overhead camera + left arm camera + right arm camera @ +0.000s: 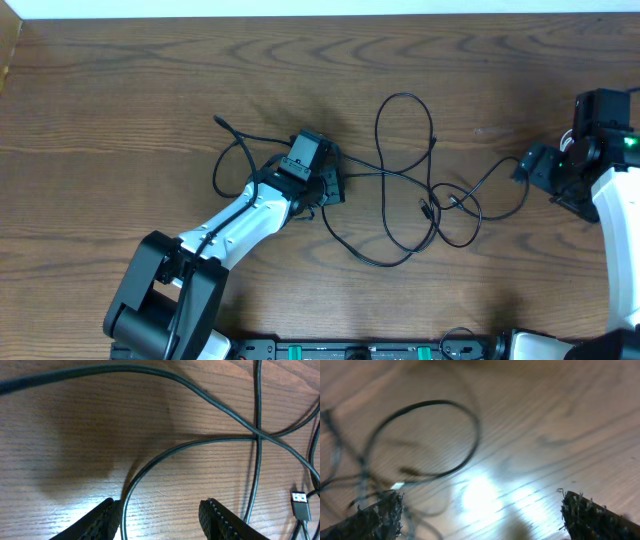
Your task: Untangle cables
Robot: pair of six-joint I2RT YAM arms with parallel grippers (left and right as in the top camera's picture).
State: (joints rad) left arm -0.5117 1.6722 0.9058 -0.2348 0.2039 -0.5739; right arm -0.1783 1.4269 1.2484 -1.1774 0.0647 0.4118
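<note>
Several thin black cables [404, 95] lie looped and crossed over one another in the middle of the wooden table. My left gripper [328, 183] hangs over the tangle's left part. In the left wrist view it [160, 515] is open, and one cable [215, 439] runs between the fingers, close beside the left finger [107, 516]. A USB plug [299, 505] lies to the right. My right gripper [545, 180] is by the tangle's right side. It [480, 510] stands wide open over bare wood, with a blurred cable loop [435, 403] ahead.
The table's back edge [320, 17] runs along the top, and its left edge [8, 60] shows at the upper left. The arm bases and a black rail [360, 350] line the front edge. Bare wood [110, 150] lies left of the tangle.
</note>
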